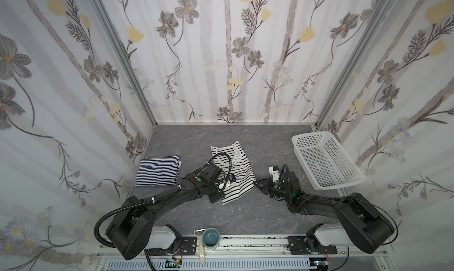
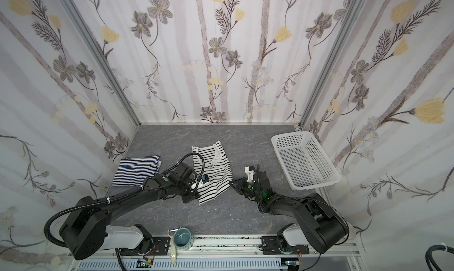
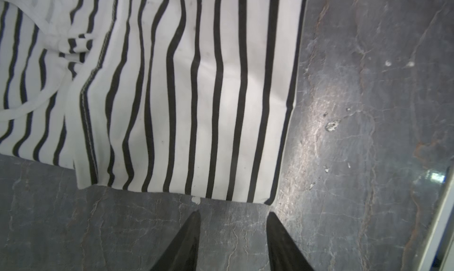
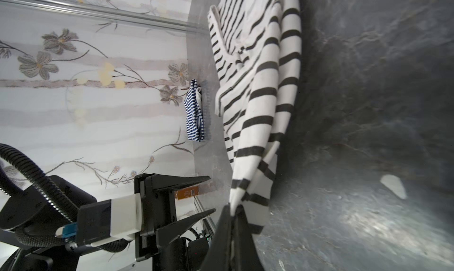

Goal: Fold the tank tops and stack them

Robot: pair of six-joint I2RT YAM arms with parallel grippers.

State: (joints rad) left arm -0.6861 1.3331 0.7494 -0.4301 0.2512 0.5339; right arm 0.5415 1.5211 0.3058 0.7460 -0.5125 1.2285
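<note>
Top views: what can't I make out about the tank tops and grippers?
- Left gripper: fingertips hidden under its own wrist in both top views.
- Black-striped tank top: near-left edge covered by the left arm.
- Navy-striped tank top: fold layers too small to count.

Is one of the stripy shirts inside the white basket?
No, the basket holds neither: the navy striped top and the black striped top both lie on the table.

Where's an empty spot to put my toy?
Bare table behind the black-striped top, up to the back wall, and between it and the cup. Crowded: the middle, with left gripper and right gripper at that top; navy top left, basket right.
</note>
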